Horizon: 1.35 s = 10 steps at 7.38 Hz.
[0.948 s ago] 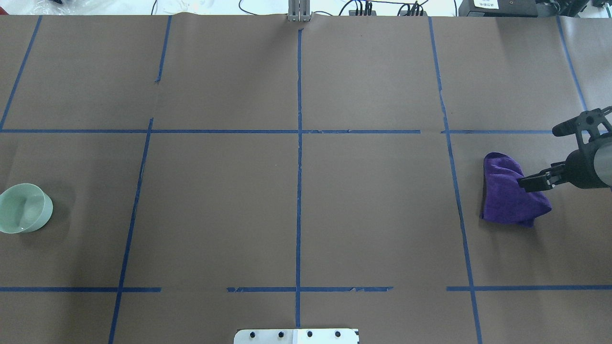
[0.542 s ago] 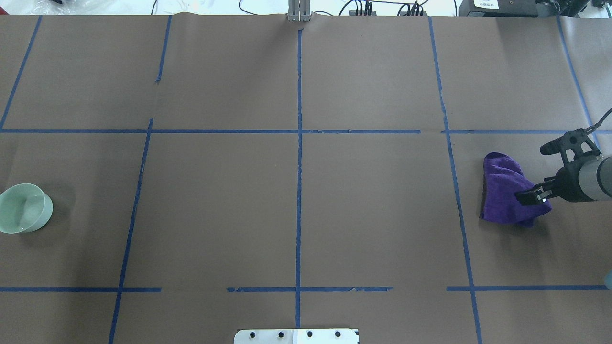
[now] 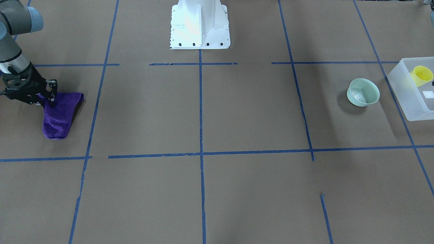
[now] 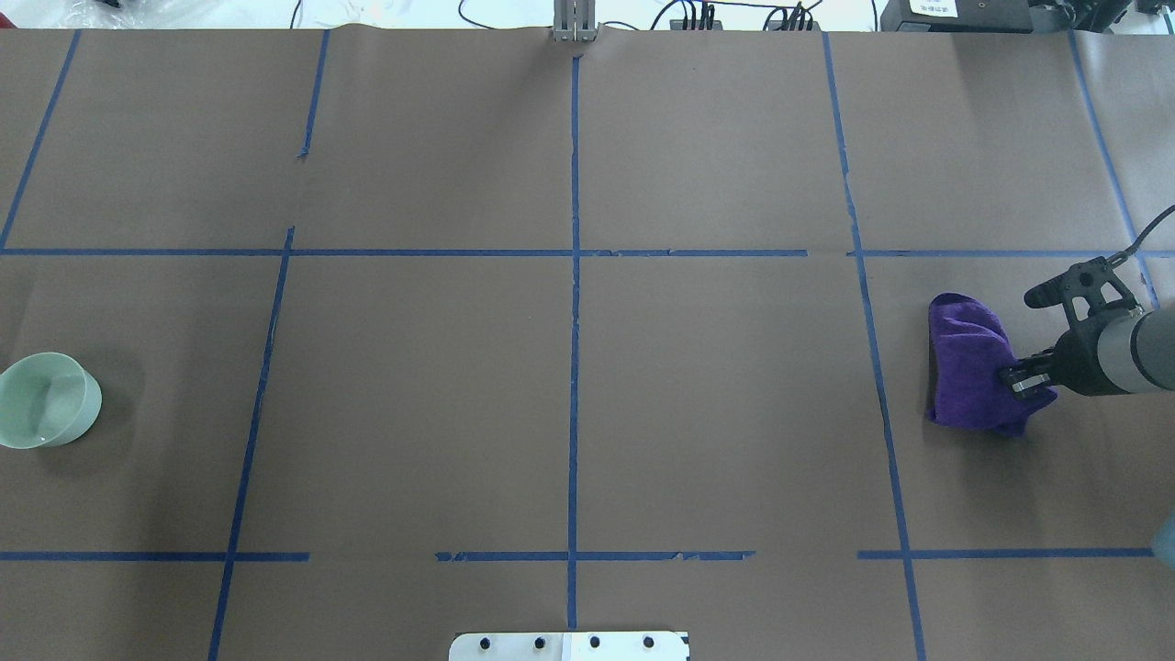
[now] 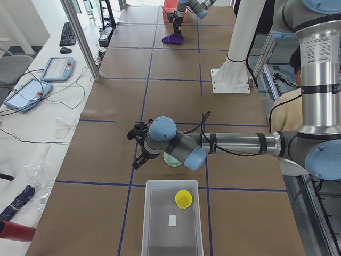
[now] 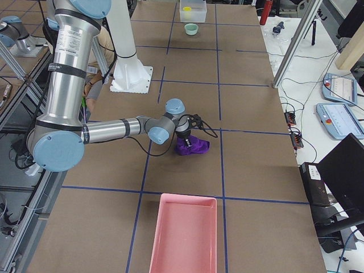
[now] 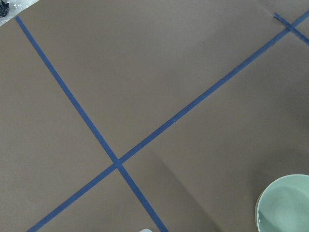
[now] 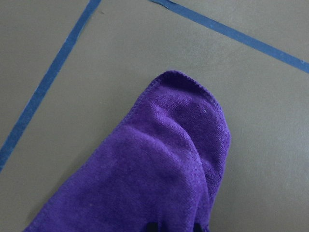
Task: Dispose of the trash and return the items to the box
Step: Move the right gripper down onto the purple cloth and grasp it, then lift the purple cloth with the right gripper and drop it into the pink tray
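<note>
The yellow cup (image 3: 421,75) lies in the box (image 3: 403,98), far left. The left gripper (image 5: 136,147) hangs near the box; jaw state cannot be told. The right gripper (image 4: 1023,378) touches the purple cloth (image 4: 968,363), which extends toward table centre, long axis front-to-back. Whether it is clamped cannot be told.

The box (image 3: 402,96) is running off the front view's right edge. In the left side view, the left arm (image 5: 234,143) is covering most of the bowl (image 5: 169,161).

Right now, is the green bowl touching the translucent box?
Apart. The front-facing view shows a strip of bare brown table between the green bowl and the near wall of the box.
</note>
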Motion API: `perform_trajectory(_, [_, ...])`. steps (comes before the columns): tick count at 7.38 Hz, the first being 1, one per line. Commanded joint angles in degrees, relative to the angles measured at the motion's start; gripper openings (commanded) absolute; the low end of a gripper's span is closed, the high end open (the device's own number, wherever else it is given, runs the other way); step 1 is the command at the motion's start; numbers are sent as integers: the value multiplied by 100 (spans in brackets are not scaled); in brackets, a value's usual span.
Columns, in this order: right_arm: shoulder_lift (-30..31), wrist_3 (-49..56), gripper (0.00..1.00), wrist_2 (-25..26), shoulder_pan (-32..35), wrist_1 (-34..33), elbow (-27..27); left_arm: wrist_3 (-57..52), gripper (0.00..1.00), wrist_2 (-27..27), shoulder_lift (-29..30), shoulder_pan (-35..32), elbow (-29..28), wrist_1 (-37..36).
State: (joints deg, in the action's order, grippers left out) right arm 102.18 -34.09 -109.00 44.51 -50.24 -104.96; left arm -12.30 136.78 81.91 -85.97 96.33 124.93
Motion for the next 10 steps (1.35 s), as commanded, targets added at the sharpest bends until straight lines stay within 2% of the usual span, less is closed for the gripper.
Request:
perform_trajectory(1, [-58,-1,0,28,-12,-91,-95,17,100,-2,9,1,0,-4])
perform_trajectory(2, [-50,33,0,-77,162,-361,-252,26,100,-2,79,1,52,-291])
perform_trajectory(3, [-32,156,0,-278,468,-860,-540,26,100,-20,428,-8,331,-1295])
perform_trajectory(4, [-41,870,0,-585,976,-1343,-761,-17,100,-72,614,-8,726,-2314])
perform_trajectory(5, [-32,1835,0,-1127,1755,-1644,-780,-26,100,-73,633,-173,886,-2690])
perform_trajectory(6, [3,2958,0,-1672,2668,-2004,-737,-26,100,-47,773,-497,914,-2728])
perform_trajectory(7, [-23,4544,0,-1947,3695,-2851,-737,-26,100,-46,904,-587,914,-2781])
perform_trajectory(8, [-84,6004,0,-1967,4471,-3808,-719,-18,100,-55,906,-588,897,-2868])
perform_trajectory(9, [-642,7220,0,-1959,5288,-4688,-484,-18,100,-64,888,-579,888,-2913])
perform_trajectory(10, [-882,8398,0,-1880,5836,-4975,-21,17,100,-64,879,-579,914,-2931])
